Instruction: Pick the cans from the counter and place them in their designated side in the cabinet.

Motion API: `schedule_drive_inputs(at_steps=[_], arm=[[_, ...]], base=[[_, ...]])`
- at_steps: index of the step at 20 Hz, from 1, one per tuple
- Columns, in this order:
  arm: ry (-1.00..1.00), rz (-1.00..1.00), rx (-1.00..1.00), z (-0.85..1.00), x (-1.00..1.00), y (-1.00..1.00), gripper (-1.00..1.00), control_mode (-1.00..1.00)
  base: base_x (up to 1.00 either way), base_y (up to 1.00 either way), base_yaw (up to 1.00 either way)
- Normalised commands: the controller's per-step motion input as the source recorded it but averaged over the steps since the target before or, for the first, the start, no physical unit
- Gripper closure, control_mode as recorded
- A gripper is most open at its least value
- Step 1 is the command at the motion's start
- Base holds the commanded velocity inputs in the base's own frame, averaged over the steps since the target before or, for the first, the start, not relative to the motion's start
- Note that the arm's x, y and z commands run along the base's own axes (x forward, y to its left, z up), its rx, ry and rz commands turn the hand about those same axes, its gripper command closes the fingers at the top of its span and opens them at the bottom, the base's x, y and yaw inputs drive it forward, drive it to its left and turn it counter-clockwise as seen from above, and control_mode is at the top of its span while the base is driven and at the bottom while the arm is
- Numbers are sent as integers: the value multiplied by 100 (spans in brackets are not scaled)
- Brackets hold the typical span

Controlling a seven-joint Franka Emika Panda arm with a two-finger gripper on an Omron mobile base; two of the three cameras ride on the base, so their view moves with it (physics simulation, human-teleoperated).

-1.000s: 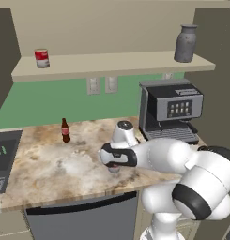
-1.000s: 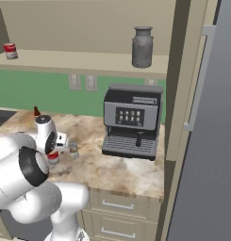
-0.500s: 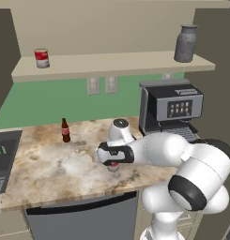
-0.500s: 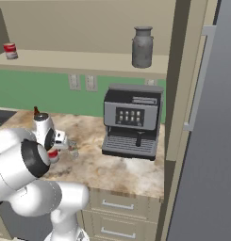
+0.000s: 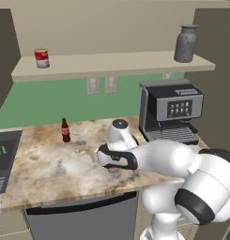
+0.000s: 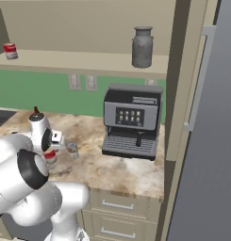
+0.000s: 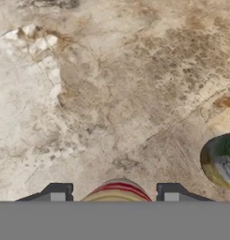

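You have one can (image 7: 117, 191) sitting right between the two dark finger tips of the claw (image 7: 115, 193); in the hand view its silver rim and red band show at the bottom edge, with a tip close on each side. Whether the tips press on it you cannot tell from these pictures. From the right base view the same can (image 6: 50, 156) shows as a red patch under the hand, low over the desk (image 6: 117, 169). From the left base view the claw (image 5: 114, 167) hangs just above the marbled desk (image 5: 46, 168), near its front middle.

The other can (image 5: 41, 58), red and white, stands upright on the shelf board of the cabinet (image 5: 111, 63), far to the left end. You see it again at the left edge of the right base view (image 6: 10, 50).

A small greyish tin (image 6: 72, 150) stands on the desk just right of the hand. In the hand view it appears at the right edge (image 7: 221, 161).

A slim brown bottle (image 5: 65, 131) stands upright on the desk, left of the arm and nearer the wall. A coffee machine (image 5: 170, 110) sits at the right end of the desk, and a grey metal jug (image 5: 186, 43) stands on the shelf above it.
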Motion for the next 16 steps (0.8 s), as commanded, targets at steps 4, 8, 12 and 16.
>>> schedule_drive_inputs(at_steps=[4, 8, 12, 16], arm=[[-14, 0, 0, 21, -52, -1, 100, -100], [-12, 0, 0, 53, -30, 0, 100, -100], [-9, 1, 0, 67, -8, -2, 100, -100], [-6, 2, 1, 68, -4, -2, 100, -100]], base=[[0, 0, 0], [0, 0, 0], [0, 0, 0], [0, 0, 0]])
